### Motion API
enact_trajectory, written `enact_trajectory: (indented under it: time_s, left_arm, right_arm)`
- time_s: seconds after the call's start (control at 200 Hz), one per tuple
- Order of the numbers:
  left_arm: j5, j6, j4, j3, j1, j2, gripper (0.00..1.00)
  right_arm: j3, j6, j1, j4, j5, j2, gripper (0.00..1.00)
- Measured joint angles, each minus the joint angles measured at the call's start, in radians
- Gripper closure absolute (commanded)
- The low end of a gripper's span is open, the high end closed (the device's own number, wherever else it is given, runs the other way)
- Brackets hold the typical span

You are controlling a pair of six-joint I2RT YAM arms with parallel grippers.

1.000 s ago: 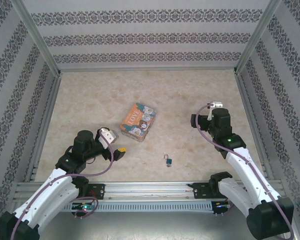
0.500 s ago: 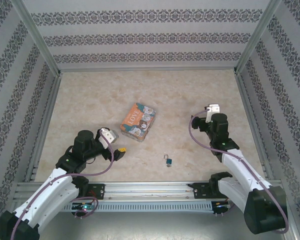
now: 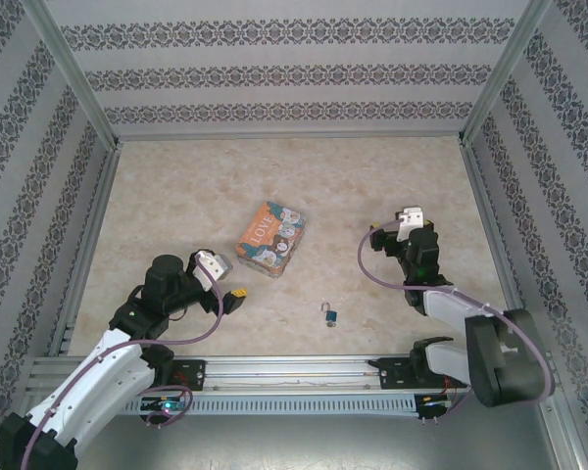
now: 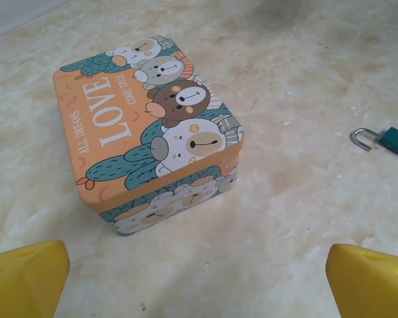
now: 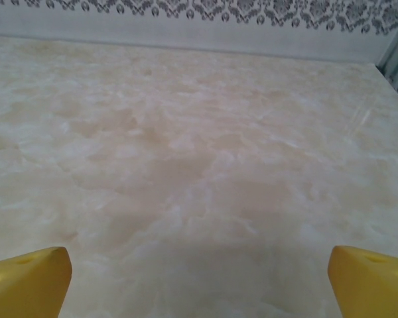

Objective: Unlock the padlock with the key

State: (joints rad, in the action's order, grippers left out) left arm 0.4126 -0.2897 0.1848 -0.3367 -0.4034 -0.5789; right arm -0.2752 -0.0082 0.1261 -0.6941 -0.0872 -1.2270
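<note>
The tiny padlock (image 3: 329,314) has a bluish body and a thin metal shackle, and it lies on the marbled table near the front centre. In the left wrist view the padlock (image 4: 385,139) sits at the far right, well ahead of the fingers. My left gripper (image 3: 237,298) hovers above the table to the left of the padlock. It is open (image 4: 199,295), its yellow fingertips (image 4: 26,278) wide apart with nothing between them. My right gripper (image 3: 376,237) hovers over bare table right of centre, also open (image 5: 199,291) and holding nothing.
An orange-and-teal "LOVE" tin (image 3: 270,238) with cartoon bears stands just beyond my left gripper, large in the left wrist view (image 4: 146,146). Patterned walls with metal frame posts (image 3: 73,83) enclose the table on three sides. A rail (image 3: 294,370) runs along the near edge.
My right arm has folded down and back, and its gripper has swung slightly left. The left arm, tin and padlock have not moved.
</note>
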Motion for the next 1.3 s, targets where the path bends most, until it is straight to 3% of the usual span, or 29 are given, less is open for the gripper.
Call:
enact_trajectory:
  time_s: [0.545, 0.779, 0.989, 1.299]
  left_arm:
    - [-0.087, -0.002, 0.0, 0.0, 0.0, 0.0, 0.01]
    - [-0.161, 0.007, -0.002, 0.0, 0.002, 0.0, 0.01]
    - [-0.302, 0.122, -0.038, -0.008, 0.019, -0.026, 0.01]
    - [-0.602, 0.285, -0.189, -0.014, 0.054, -0.132, 0.01]
  right_arm:
    - [0.002, -0.043, -0.06, -0.332, 0.051, -0.29, 0.02]
    - [-0.077, 0.006, -0.099, -0.274, 0.047, -0.307, 0.02]
    - [-0.091, 0.029, -0.111, -0.258, 0.047, -0.307, 0.02]
    - [-0.091, 0.033, -0.111, -0.251, 0.047, -0.307, 0.02]
